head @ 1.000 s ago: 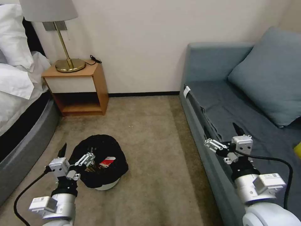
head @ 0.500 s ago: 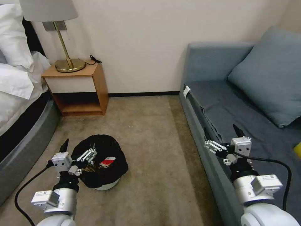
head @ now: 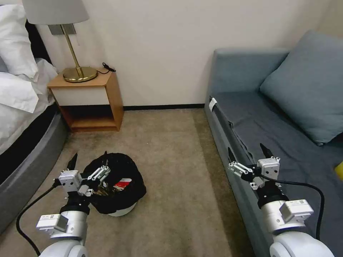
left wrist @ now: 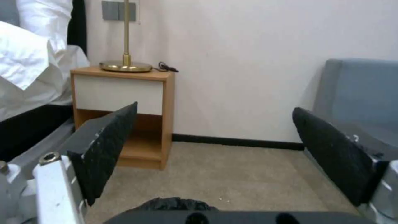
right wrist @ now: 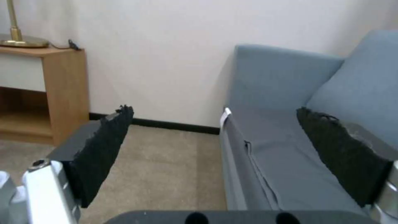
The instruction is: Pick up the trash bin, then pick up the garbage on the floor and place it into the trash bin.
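The trash bin (head: 123, 210), a small round bin with a white base and a crinkled black bag liner, stands on the carpet at lower left. A red-white carton (head: 122, 184) of garbage lies inside it, beside some darker pieces I cannot make out. My left gripper (head: 87, 166) hovers open over the bin's left rim, holding nothing. In the left wrist view the left gripper (left wrist: 215, 149) is wide open, with the bag's black edge (left wrist: 174, 203) just below. My right gripper (head: 252, 159) hangs open over the sofa's front edge, and the right gripper (right wrist: 215, 155) is also empty in the right wrist view.
A wooden nightstand (head: 89, 100) with a brass lamp (head: 75, 67) stands against the back wall. The bed (head: 21, 121) runs along the left. A grey-blue sofa (head: 264, 121) with a cushion (head: 307, 85) fills the right. Beige carpet (head: 171, 153) lies between them.
My left gripper has crept slightly forward over the bin's rim. My right gripper has sunk a little. The bin has not moved.
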{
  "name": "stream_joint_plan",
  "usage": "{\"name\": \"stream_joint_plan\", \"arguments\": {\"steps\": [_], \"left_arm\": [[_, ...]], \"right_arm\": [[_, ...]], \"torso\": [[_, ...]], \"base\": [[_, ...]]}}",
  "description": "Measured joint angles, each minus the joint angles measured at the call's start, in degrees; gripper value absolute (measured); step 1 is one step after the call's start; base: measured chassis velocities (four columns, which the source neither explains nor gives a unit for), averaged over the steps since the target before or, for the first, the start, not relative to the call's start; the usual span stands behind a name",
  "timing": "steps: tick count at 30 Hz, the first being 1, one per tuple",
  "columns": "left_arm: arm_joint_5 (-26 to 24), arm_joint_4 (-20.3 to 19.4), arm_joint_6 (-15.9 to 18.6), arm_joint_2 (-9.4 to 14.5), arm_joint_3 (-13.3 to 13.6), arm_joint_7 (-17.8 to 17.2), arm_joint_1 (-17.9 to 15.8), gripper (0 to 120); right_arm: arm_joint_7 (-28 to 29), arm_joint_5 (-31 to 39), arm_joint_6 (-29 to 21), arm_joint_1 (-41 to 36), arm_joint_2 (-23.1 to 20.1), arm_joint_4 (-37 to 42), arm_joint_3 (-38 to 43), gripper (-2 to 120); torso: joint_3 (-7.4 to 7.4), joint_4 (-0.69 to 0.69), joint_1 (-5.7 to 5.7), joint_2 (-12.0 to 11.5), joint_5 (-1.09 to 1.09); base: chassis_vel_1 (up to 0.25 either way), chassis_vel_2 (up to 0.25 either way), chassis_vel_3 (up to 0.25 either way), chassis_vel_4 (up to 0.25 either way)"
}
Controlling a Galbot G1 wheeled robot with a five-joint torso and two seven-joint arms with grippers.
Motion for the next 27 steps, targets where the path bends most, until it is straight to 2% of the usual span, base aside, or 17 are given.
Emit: {"name": "stream_joint_plan", "arguments": {"steps": [27], "left_arm": [[-0.07, 0.04, 0.08, 0.00, -0.01, 0.02, 0.02, 100]], "right_arm": [[0.02, 0.07, -0.01, 0.05, -0.05, 0.01, -0.01, 100]], "torso": [[0.00, 0.00, 0.00, 0.00, 0.00]], "base": [[0.000, 0.000, 0.000, 0.000]]}}
